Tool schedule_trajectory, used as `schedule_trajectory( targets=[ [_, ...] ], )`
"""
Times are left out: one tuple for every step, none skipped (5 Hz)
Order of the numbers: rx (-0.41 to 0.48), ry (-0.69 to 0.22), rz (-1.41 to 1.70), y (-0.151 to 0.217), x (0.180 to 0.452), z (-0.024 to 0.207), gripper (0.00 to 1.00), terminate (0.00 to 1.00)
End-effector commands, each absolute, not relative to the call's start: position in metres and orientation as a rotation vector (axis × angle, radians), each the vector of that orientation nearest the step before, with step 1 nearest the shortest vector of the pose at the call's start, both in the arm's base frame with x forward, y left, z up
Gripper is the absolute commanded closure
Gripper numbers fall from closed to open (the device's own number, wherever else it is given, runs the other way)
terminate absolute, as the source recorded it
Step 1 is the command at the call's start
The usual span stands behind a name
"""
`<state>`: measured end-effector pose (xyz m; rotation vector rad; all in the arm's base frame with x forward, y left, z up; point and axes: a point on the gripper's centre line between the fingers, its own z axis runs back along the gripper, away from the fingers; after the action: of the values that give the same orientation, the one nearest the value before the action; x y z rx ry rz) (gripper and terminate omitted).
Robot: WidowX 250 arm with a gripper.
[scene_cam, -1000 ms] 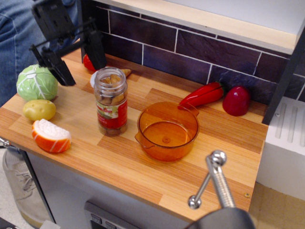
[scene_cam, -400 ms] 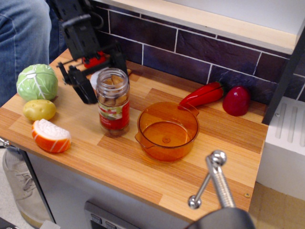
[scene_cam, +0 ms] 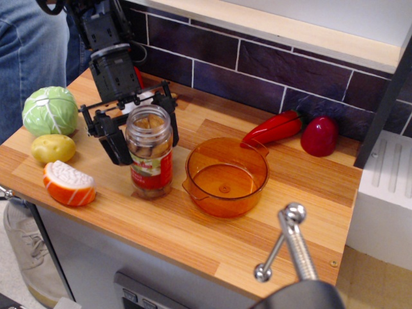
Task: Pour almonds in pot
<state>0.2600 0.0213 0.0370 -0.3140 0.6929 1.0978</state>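
Arm: black, reaching down from the upper left of the frame.
Hand (scene_cam: 143, 129): left of centre, pointing downward, low.
Fingers (scene_cam: 116, 143): two black ones spread wide apart, not closed.

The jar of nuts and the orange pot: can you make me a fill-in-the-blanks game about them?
1. The jar of nuts stands upright between the gripper's two ____ fingers.
2. The orange pot has ____ inside it.
3. The green cabbage sits behind the yellow ____.
4. The long red pepper lies by the ____ wall.

Missing words: black; nothing; potato; tiled
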Motion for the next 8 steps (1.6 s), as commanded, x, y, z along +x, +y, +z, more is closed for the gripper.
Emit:
schedule_trajectory(
  targets=[
    [-0.333,0.539,1.142,0.009,0.267,0.067,1.0,0.0],
    [-0.273,0.441,1.241,0.007,0.273,0.088,1.0,0.0],
    [-0.194,0.307,1.379,0.004,0.275,0.109,1.0,0.0],
    [-0.148,0.088,1.508,0.001,0.277,0.127,1.0,0.0],
    [-0.143,-0.164,1.494,-0.002,0.294,0.138,1.0,0.0],
    [-0.101,-0.355,1.456,0.001,0.306,0.14,1.0,0.0],
    [-0.072,-0.491,1.402,0.005,0.314,0.137,1.0,0.0],
    [-0.056,-0.657,1.253,0.003,0.321,0.129,1.0,0.0]
  ],
)
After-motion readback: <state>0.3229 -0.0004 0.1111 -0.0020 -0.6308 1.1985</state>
